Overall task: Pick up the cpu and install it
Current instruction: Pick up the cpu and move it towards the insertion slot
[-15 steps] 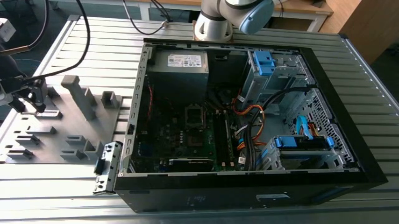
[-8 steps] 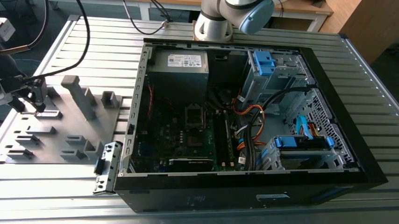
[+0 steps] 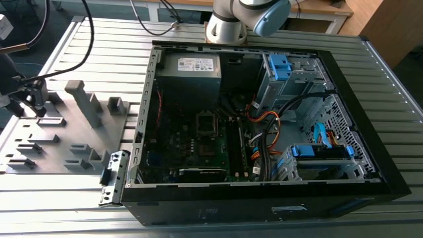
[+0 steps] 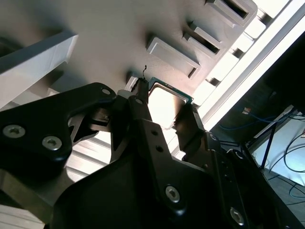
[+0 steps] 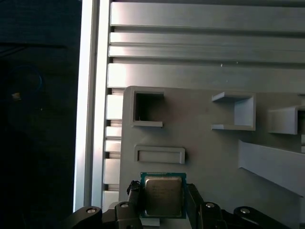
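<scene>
While the gripper (image 5: 163, 206) stands low over the grey holder plate (image 5: 214, 157) on the counter (image 5: 190, 52), its two fingers (image 5: 136, 194) pinch the cpu (image 5: 163, 193) by opposite edges. The chip therefore lies directly between them, flat, with its silver face up. It is square, so it has no long axis. In the exterior view the gripper is at the left, well apart from the open computer case (image 3: 264, 191). The print on the cpu is too faint to read.
</scene>
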Robot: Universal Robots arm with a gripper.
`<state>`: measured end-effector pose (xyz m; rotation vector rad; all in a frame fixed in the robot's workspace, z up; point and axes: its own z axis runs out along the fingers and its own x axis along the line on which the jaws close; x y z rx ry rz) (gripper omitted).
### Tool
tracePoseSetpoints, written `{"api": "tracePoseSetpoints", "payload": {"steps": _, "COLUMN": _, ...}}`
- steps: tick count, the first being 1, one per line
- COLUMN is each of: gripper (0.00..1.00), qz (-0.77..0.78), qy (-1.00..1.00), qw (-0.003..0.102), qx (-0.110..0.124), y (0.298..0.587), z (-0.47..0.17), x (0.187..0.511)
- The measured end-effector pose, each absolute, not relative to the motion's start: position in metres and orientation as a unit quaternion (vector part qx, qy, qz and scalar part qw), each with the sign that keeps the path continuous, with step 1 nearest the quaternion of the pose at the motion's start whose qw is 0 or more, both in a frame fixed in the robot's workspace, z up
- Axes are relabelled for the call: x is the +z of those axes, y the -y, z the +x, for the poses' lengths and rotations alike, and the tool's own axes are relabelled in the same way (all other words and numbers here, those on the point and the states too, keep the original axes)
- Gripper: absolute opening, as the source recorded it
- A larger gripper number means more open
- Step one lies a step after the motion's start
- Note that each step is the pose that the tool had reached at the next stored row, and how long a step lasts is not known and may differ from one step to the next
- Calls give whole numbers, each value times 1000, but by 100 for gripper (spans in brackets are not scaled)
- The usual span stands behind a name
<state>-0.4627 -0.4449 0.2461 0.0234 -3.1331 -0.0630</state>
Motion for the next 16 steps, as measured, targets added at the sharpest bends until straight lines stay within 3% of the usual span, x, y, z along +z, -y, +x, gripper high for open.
{"api": "tracePoseSetpoints", "payload": {"steps": 16, "gripper": 47, "qz": 7, "qy": 1000, "qw": 4, "qx": -20, "y": 445, "z": -463, "x": 282}}
